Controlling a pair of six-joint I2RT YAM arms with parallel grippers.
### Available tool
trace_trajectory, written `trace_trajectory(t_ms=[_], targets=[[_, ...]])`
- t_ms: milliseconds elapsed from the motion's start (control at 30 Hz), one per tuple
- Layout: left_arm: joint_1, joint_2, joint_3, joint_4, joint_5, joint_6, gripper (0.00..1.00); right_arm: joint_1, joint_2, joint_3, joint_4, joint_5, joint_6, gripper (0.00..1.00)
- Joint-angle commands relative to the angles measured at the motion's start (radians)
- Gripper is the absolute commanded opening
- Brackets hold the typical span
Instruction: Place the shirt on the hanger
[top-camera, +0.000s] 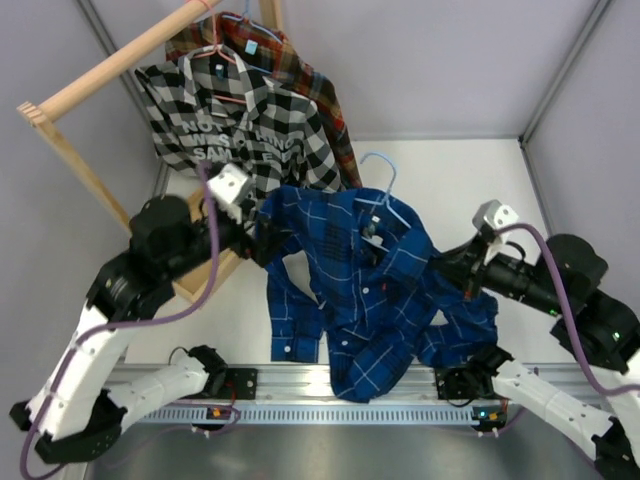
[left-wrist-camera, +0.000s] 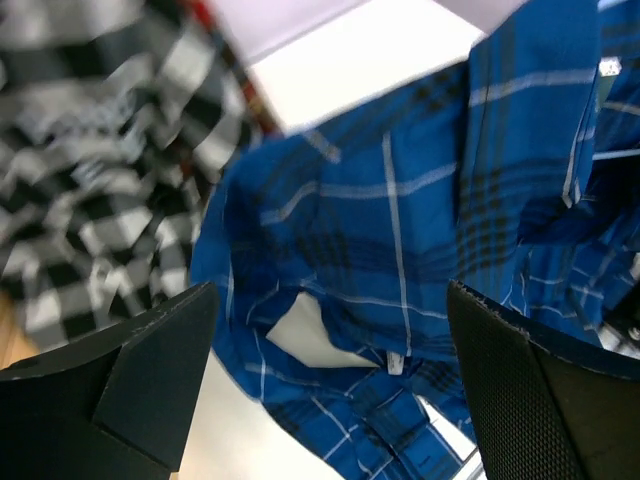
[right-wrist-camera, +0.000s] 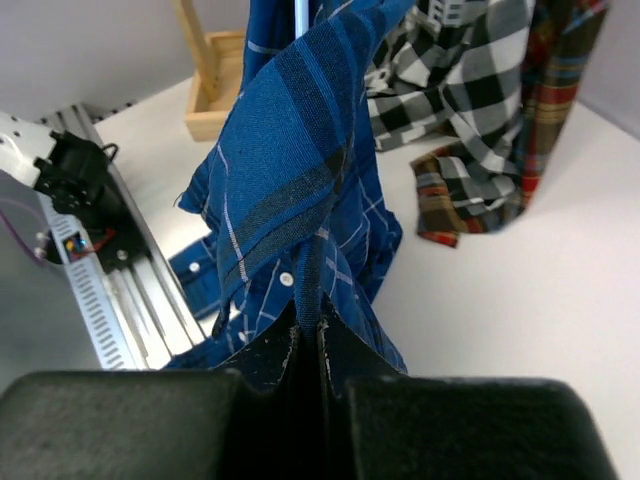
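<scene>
Right gripper (right-wrist-camera: 308, 338) is clamped on the shirt (right-wrist-camera: 290, 190), left gripper (left-wrist-camera: 330, 305) spread wide; the hanger (top-camera: 390, 180), upper centre, is judged only partly inserted.

Shirt (top-camera: 350, 290) between two pincers, held above the table (top-camera: 470, 170)
It spreads left of the right pincer (right-wrist-camera: 310, 345) and right of the left pincer (left-wrist-camera: 330, 380); hanger (top-camera: 385, 195) at its far edge, hung shirts (top-camera: 240, 130) behind the left pincer.
</scene>
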Motion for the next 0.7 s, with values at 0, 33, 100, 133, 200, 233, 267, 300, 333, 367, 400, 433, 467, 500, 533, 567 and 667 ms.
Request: trace_trajectory(t_ms=[0, 33, 100, 133, 200, 233, 267, 300, 333, 367, 400, 433, 467, 500, 533, 567, 667], targets=[[0.001, -0.221, -0.206, 0.192, -0.264, -0.188, 0.98, 0.011, 0.086, 0.053, 0.276, -0.11, 0.097, 0.0], [0.001, -0.269, -0.31, 0.203, -0.269, -0.195, 0.98, 0.011, 0.101, 0.073, 0.297, -0.106, 0.121, 0.0], [0.001, -0.376, -0.397, 0.204, -0.251, -0.189, 0.98, 0.011, 0.152, 0.104, 0.337, -0.086, 0.156, 0.0], [0.001, -0.408, -0.484, 0.203, -0.243, -0.186, 0.98, 0.011, 0.173, 0.146, 0.371, -0.069, 0.188, 0.0], [0.001, -0.516, -0.571, 0.206, -0.208, -0.178, 0.98, 0.012, 0.238, 0.235, 0.396, -0.055, 0.203, 0.0], [0.001, -0.552, -0.643, 0.212, -0.2, -0.184, 0.98, 0.011, 0.262, 0.268, 0.408, -0.035, 0.21, 0.0], [0.001, -0.591, -0.664, 0.221, -0.191, -0.201, 0.98, 0.011, 0.284, 0.304, 0.409, -0.021, 0.212, 0.0], [0.001, -0.663, -0.676, 0.243, -0.134, -0.212, 0.98, 0.011, 0.336, 0.379, 0.408, -0.011, 0.213, 0.0], [0.001, -0.695, -0.684, 0.247, -0.12, -0.213, 0.98, 0.011, 0.36, 0.415, 0.406, -0.012, 0.212, 0.0], [0.001, -0.721, -0.693, 0.252, -0.125, -0.216, 0.98, 0.011, 0.385, 0.453, 0.403, -0.018, 0.212, 0.0], [0.001, -0.763, -0.698, 0.252, -0.141, -0.222, 0.98, 0.011, 0.443, 0.534, 0.394, -0.026, 0.212, 0.0], [0.001, -0.774, -0.707, 0.257, -0.148, -0.219, 0.98, 0.011, 0.474, 0.574, 0.383, -0.052, 0.213, 0.0], [0.001, -0.78, -0.71, 0.257, -0.155, -0.221, 0.98, 0.011, 0.5, 0.613, 0.37, -0.063, 0.215, 0.0], [0.001, -0.78, -0.71, 0.258, -0.161, -0.221, 0.98, 0.011, 0.546, 0.675, 0.37, -0.069, 0.218, 0.0], [0.001, -0.775, -0.712, 0.264, -0.163, -0.221, 0.98, 0.011, 0.566, 0.703, 0.37, -0.069, 0.216, 0.0], [0.003, -0.772, -0.713, 0.269, -0.163, -0.221, 0.98, 0.011, 0.584, 0.736, 0.37, -0.069, 0.221, 0.0], [0.013, -0.754, -0.713, 0.266, -0.21, -0.226, 0.98, 0.011, 0.673, 0.863, 0.371, -0.089, 0.245, 0.0]])
